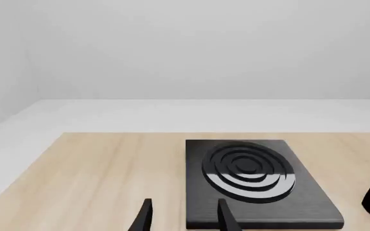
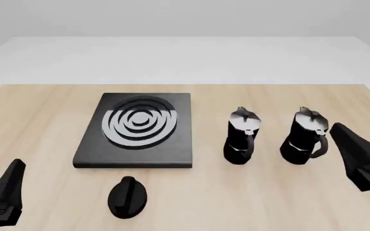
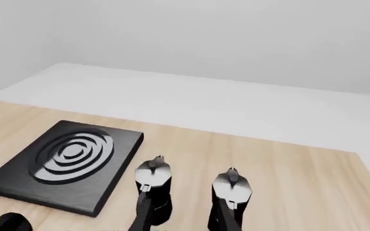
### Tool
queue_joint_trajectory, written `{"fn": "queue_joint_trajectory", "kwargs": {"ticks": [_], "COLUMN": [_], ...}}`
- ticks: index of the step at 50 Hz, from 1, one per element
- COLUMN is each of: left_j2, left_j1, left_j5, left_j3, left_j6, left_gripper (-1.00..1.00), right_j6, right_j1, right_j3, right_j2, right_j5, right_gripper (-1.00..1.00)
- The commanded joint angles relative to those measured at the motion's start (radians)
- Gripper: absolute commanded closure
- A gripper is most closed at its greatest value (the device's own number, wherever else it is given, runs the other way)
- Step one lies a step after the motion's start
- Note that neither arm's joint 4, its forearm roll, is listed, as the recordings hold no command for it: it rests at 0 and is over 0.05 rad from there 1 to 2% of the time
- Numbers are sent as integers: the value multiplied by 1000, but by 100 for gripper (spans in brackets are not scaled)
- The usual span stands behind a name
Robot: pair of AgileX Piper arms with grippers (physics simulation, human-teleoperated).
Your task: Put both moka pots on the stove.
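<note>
We have moved neither small black faceted moka pot, the nearer [image 2: 242, 135] or the farther [image 2: 306, 135], both standing right of the flat black ringed stove [image 2: 137, 129], whose top is bare, and both the left gripper [image 1: 183, 217] and the right gripper [image 3: 183, 215] hang parted, holding nothing

The stove [image 2: 137, 127] is finished in black, marked with silvery-white concentric rings. Both moka pots [image 2: 242, 137] [image 2: 306, 136] are black with silvery lids. The tabletop [image 2: 44, 106] is rendered in pale wood grain.

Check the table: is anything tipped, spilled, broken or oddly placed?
Nothing stands out. Both moka pots stand upright, apart, on the table right of the stove, which lies flat. The oval knob lies in front of it.
</note>
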Motion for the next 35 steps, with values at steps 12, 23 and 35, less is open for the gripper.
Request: {"fn": "queue_joint_trajectory", "kwargs": {"ticks": [12, 23, 35], "left_j2": [0, 0, 0], "left_j1": [0, 0, 0], "left_j5": [0, 0, 0], "left_j3": [0, 0, 0], "left_j6": [0, 0, 0], "left_gripper": [-100, -100, -100], "right_j6": [43, 126, 197], "right_j1": [143, 161, 153], "right_j3": [-233, -310, -312], "right_j2": [317, 518, 664], "right_j5": [80, 101, 43], "right_gripper": [-100, -100, -100]}}
